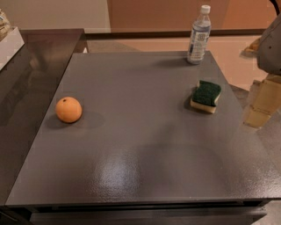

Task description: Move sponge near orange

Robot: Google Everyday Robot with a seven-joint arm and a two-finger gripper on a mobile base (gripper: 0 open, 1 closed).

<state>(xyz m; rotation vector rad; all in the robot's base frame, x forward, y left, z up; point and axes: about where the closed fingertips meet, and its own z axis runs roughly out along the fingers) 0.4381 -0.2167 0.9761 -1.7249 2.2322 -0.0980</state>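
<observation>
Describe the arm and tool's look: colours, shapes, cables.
The tool, at the frame's right edge beside the table, is pale yellow and blocky. Above it the arm has a rounded light-grey housing; a dark cable curves at the top corner. No markings show.

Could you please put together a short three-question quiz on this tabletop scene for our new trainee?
1. True or false: the sponge touches the orange.
2. Which stands at the far edge of the table: A) water bottle, B) mug, C) bowl?
3. Fill in: the gripper hangs beyond the table's ____ edge, nearest the sponge.
Key: 1 false; 2 A; 3 right.
</observation>
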